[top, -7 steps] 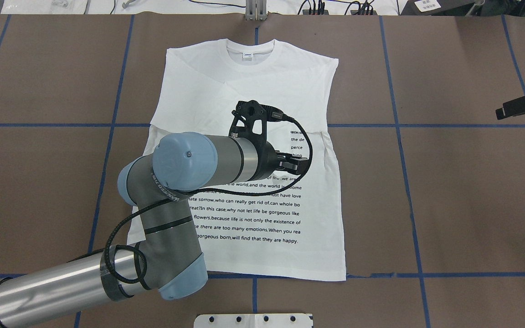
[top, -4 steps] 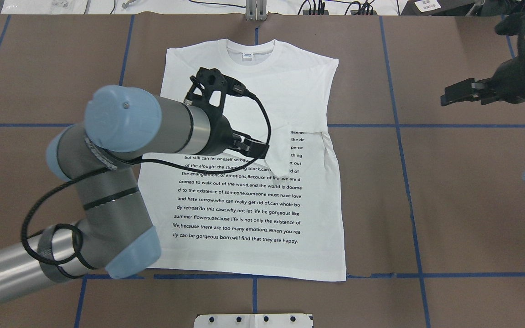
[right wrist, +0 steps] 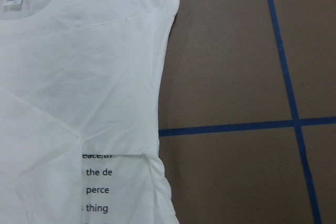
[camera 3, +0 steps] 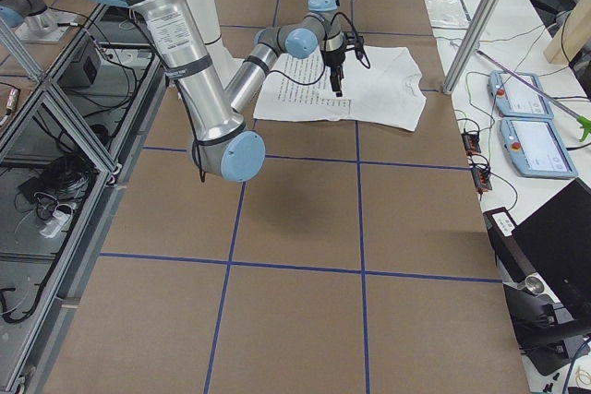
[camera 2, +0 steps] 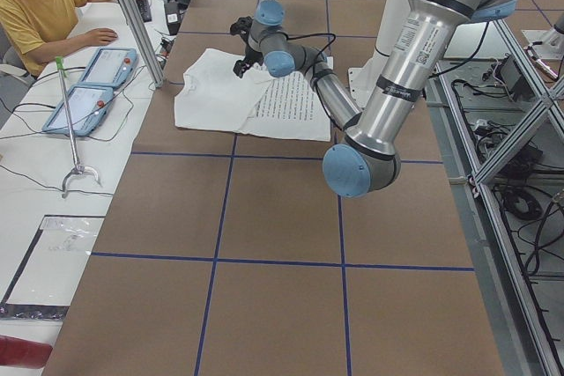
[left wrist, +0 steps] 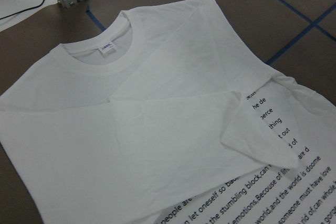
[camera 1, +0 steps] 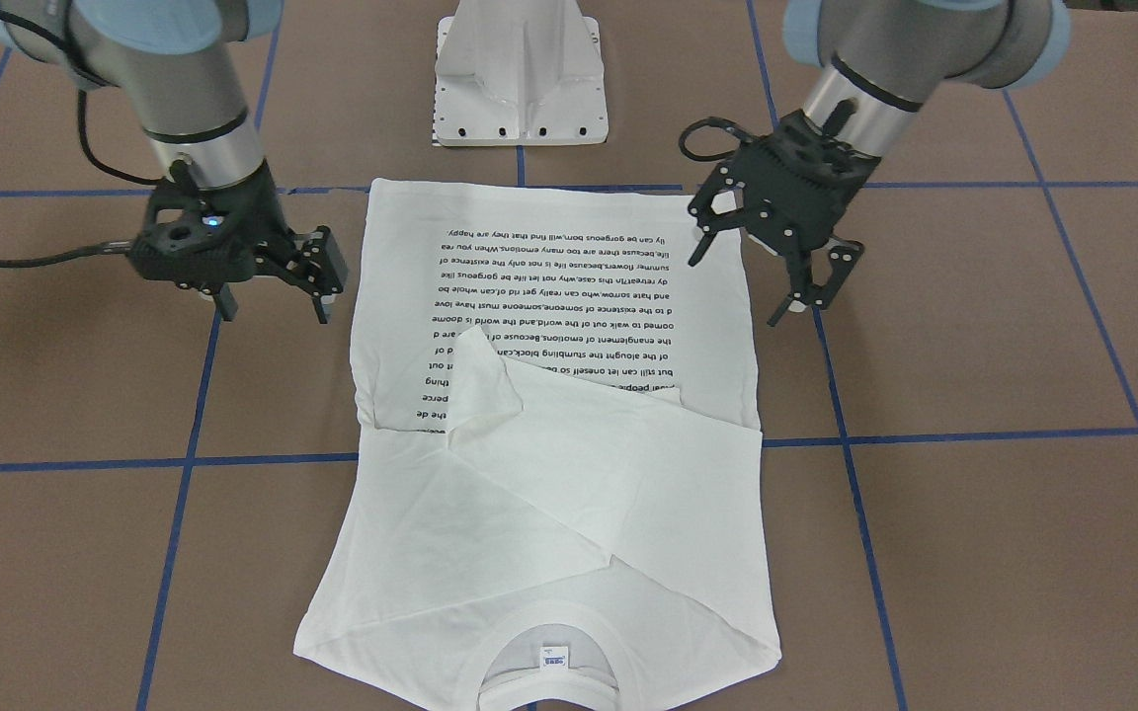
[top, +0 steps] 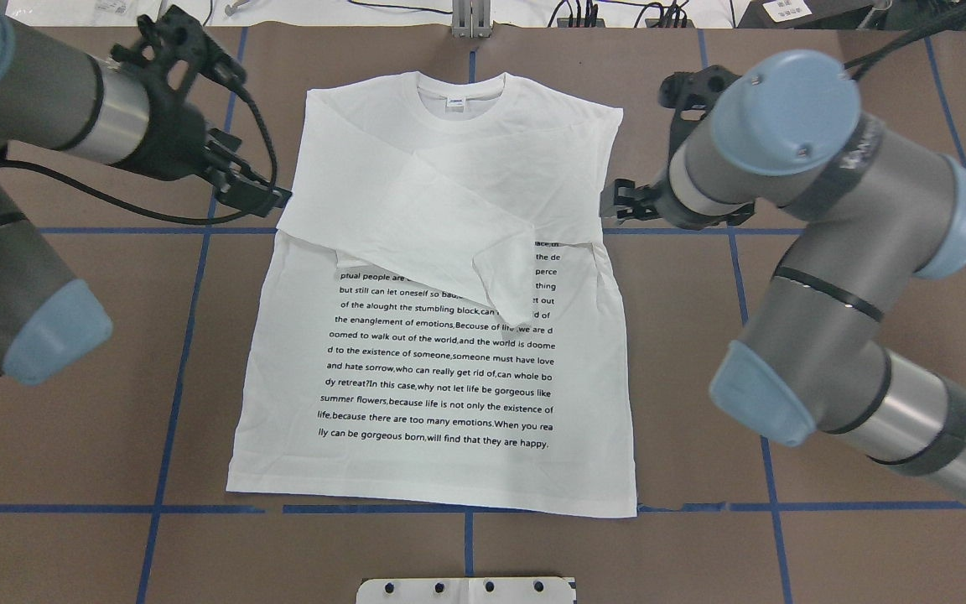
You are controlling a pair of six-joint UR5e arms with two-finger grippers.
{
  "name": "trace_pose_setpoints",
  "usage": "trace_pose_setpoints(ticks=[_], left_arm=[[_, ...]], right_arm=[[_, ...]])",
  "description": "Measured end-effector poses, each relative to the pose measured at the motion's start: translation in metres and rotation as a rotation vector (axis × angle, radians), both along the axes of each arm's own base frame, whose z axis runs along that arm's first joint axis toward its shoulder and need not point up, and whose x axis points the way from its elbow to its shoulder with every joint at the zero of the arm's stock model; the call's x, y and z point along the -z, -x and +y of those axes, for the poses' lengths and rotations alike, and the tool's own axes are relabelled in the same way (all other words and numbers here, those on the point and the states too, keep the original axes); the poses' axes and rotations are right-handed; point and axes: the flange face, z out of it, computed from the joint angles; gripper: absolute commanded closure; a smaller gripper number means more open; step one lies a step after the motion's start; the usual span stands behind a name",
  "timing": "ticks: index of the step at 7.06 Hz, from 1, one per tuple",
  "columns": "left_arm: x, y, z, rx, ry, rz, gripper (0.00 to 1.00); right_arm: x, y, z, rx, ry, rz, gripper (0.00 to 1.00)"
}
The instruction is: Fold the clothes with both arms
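One white long-sleeved T-shirt (top: 449, 352) lies flat on a brown table (top: 827, 377) marked with blue tape lines. There are two silver-grey robot arms with light blue joint caps, each carrying one black two-finger gripper. One white metal pedestal (camera 1: 520, 79) stands at the robot's edge of the table. In the left side view, one person in a yellow top (camera 2: 40, 15) sits at a side bench with two blue-framed tablets (camera 2: 106, 66) in front of them.

The shirt lies between the two grippers. The left gripper (camera 1: 734, 291) hangs above the table just beside one side edge of the shirt, fingers spread apart and holding nothing. The right gripper (camera 1: 275, 314) hangs just beside the opposite side edge, fingers also spread and empty. The left arm (top: 30, 117) and the right arm (top: 827, 201) reach in from opposite sides of the shirt.

The shirt faces up, its ribbed round collar (top: 462, 126) pointing away from the robot and a small neck label (top: 455, 101) inside it. A block of small black printed text (top: 441, 377) fills the lower body down towards the straight hem. One long sleeve (top: 449, 243) is folded diagonally across the chest, its cuff end resting on the top lines of text. Further fold lines cross the chest beneath it. The fabric is lightly wrinkled.
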Motion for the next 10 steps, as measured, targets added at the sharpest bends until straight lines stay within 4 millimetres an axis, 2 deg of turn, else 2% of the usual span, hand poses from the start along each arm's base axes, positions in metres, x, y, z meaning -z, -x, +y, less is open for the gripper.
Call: trace_pose_setpoints(ticks=[1,2,4,5,7,10], left_arm=[[-0.020,0.027,-0.007,-0.029,-0.043,-0.035,0.00],[-0.030,0.039,-0.009,-0.045,-0.059,-0.047,0.00],[-0.036,0.046,-0.009,-0.053,-0.064,-0.051,0.00],[-0.037,0.047,-0.009,-0.053,-0.064,-0.051,0.00],[-0.036,0.047,-0.008,-0.051,-0.062,-0.048,0.00],[-0.037,0.047,-0.007,-0.047,-0.052,-0.044,0.00]], right_arm=[[0.012,0.044,-0.008,-0.032,0.022,0.034,0.00],[0.022,0.086,-0.025,-0.063,0.049,0.072,0.00],[0.035,0.159,-0.058,-0.124,0.111,0.143,0.00],[0.035,0.189,-0.062,-0.148,0.135,0.171,0.00],[0.027,0.222,-0.055,-0.175,0.159,0.204,0.00],[0.014,0.239,-0.051,-0.207,0.169,0.237,0.00]])
